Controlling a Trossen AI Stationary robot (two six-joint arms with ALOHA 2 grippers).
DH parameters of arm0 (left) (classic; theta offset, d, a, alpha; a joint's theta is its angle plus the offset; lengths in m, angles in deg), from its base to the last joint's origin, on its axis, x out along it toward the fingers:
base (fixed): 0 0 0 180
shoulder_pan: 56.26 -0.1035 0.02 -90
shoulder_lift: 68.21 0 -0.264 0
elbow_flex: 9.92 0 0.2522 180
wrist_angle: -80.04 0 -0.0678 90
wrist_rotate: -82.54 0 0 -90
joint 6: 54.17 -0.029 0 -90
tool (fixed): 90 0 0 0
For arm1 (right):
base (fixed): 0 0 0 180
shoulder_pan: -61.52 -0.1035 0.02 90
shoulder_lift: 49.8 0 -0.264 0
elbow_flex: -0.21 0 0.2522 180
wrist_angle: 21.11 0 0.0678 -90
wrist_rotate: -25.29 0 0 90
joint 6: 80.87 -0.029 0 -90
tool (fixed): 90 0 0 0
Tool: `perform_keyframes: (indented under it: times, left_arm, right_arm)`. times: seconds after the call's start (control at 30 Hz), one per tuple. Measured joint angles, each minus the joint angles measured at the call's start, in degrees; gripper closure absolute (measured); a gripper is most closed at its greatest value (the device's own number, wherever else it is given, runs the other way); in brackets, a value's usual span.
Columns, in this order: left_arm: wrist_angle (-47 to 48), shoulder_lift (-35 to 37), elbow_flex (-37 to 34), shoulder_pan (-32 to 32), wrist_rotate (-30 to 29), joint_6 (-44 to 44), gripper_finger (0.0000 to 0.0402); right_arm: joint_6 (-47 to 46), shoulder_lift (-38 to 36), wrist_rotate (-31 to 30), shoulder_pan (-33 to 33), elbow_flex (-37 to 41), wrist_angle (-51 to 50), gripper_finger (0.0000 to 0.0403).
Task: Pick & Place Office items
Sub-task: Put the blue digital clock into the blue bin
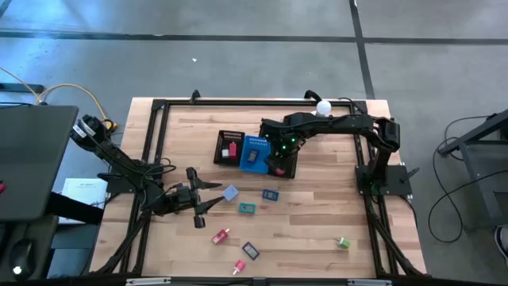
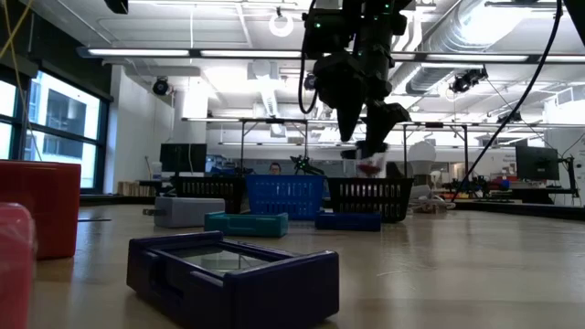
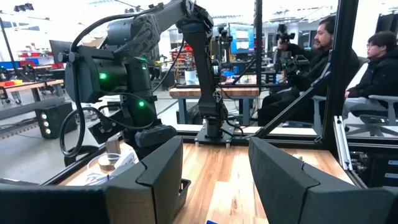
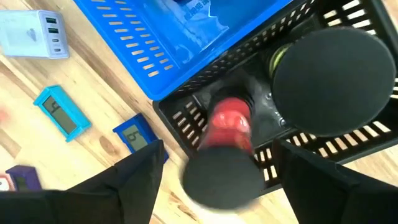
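right gripper over tray's black section at 1 o'clock, jaws apart, red item dropping in for sorting. left gripper waits at 9 o'clock, jaws apart, empty.

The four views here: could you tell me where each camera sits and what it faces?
High: overhead, straight down; both arms, tray.
Low: table height, across to the tray; right gripper above.
Left wrist: behind open left gripper, facing the right arm.
Right wrist: above the tray, red item below.
Shared: tray.
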Motion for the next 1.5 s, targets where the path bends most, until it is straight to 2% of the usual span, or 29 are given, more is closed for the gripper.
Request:
perform_keyframes:
  times: [0.5,0.63,0.9,1.13,1.37,1.5]
  left_arm:
    - [0.0,0.0,0.0,0.0,0.0,0.0,0.0224]
    - [0.0,0.0,0.0,0.0,0.0,0.0,0.0224]
    - [0.4,0.0,0.0,0.0,0.3,0.0,0.0224]
    - [1.8,0.0,0.0,0.0,0.0,1.3,0.0224]
    - [3.0,0.0,0.0,0.0,0.0,3.6,0.0224]
    - [4.5,0.0,0.0,0.0,1.1,6.8,0.0224]
  right_arm:
    - [-0.9,-3.0,1.1,0.3,0.0,-0.7,0.0129]
    - [-2.4,-6.2,3.7,0.3,0.0,-2.6,0.0129]
    - [-6.0,-13.4,5.0,-3.0,0.0,-10.7,0.0129]
    - [-10.5,-18.2,2.1,-11.2,0.0,-18.9,0.0129]
    - [-18.5,-19.0,-1.3,-24.8,0.0,-21.2,0.0129]
    - [-25.3,-19.1,-6.1,-33.2,1.4,-21.2,0.0129]
